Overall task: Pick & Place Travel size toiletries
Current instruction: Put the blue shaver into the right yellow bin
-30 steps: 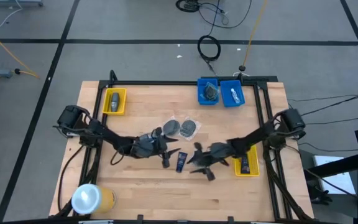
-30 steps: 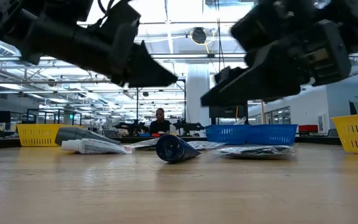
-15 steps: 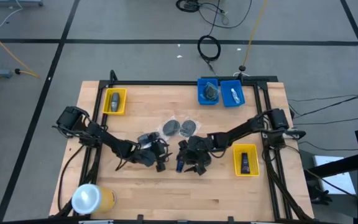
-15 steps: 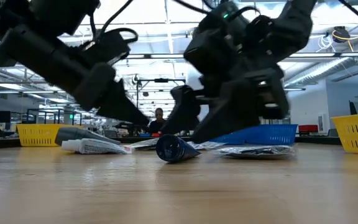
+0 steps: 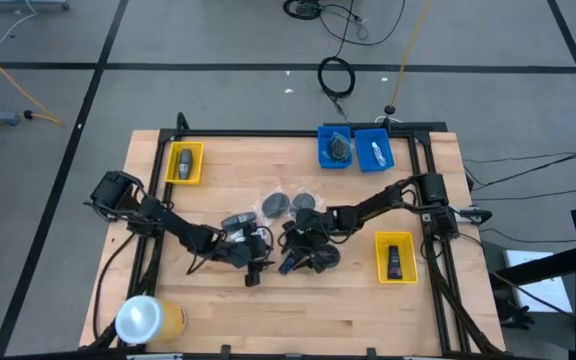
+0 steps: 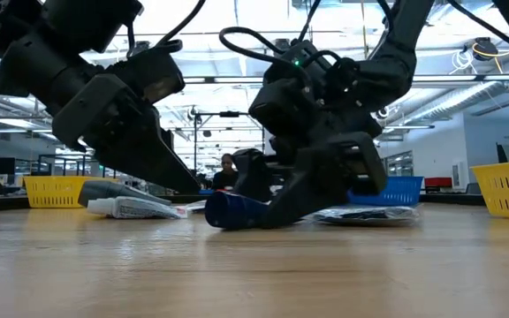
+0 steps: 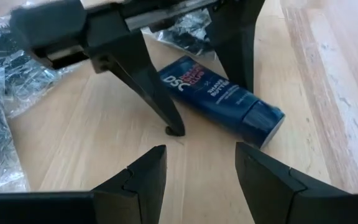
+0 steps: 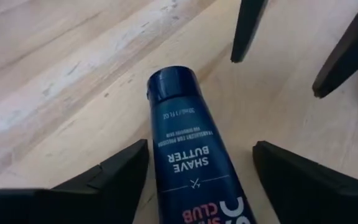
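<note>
1. Wooden tabletop [image 5: 368, 300] inside a black frame fills the high view, with grey floor and loose cables beyond it; yellow bins sit at the left rear [image 5: 184, 163] and right front [image 5: 396, 257], and two blue bins [image 5: 355, 148] at the rear.
2. Near the table's middle lies a dark blue shave butter tube [image 8: 194, 162], flat on the wood, cap end pointing away from the right wrist camera.
3. Right gripper [image 5: 303, 258] is down at the tube with its fingers spread wide, one on each side of the tube; they straddle it but I see no contact yet.
4. Left gripper [image 5: 253, 268] hovers just beside the same tube, its fingers [image 7: 138, 174] also apart and holding nothing, aimed at the tube's cap.
5. Two round grey discs in clear bags [image 5: 290, 205] lie just behind the tube, and a white tube [image 6: 135, 208] with a grey bottle rests further left.
6. Main risk, as I judge it: both grippers crowd one small item, so fingers could collide as the right one closes.
7. A flat, soft tube may also squirt sideways or tilt if pinched off-centre, and a low finger could scrape the wood or snag a nearby bag.
</note>
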`<state>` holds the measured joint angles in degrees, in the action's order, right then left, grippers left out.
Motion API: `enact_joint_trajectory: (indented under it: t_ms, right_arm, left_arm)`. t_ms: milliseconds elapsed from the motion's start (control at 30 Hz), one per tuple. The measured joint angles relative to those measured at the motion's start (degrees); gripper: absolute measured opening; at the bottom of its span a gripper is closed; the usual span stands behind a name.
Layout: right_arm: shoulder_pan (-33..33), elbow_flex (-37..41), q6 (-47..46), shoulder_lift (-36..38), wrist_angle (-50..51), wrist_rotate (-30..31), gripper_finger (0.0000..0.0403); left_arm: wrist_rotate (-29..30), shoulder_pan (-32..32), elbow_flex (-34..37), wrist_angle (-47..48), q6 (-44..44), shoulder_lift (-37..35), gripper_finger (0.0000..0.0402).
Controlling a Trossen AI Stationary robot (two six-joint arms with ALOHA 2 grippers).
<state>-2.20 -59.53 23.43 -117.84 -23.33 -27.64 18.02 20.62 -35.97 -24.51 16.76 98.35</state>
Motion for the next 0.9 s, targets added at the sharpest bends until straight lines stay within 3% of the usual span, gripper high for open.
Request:
enact_joint_trajectory:
  t_ms: [267,433,667,800,900]
  right_arm:
    - [-0.09,0.02,-9.78,0.55,1.48,1.21,0.0175]
    - [-1.43,0.04,-15.51,1.87,3.14,6.25,0.0119]
    - [-4.62,0.27,-23.86,10.04,12.83,18.82,0.0104]
    - [-6.84,0.26,-32.79,17.51,24.56,27.55,0.0106]
    - [-8.44,0.24,-42.52,23.54,34.48,30.61,0.0104]
  left_arm:
    - [0.04,0.51,0.0,-0.37,-0.05,0.0,0.0188]
    - [1.81,2.27,0.0,2.02,0.14,0.0,0.0188]
    - [10.95,5.13,0.02,5.38,2.28,0.0,0.0188]
    - [14.63,5.44,0.02,4.98,2.72,0.0,0.0188]
    - [15.28,5.44,0.02,5.0,3.21,0.0,0.0188]
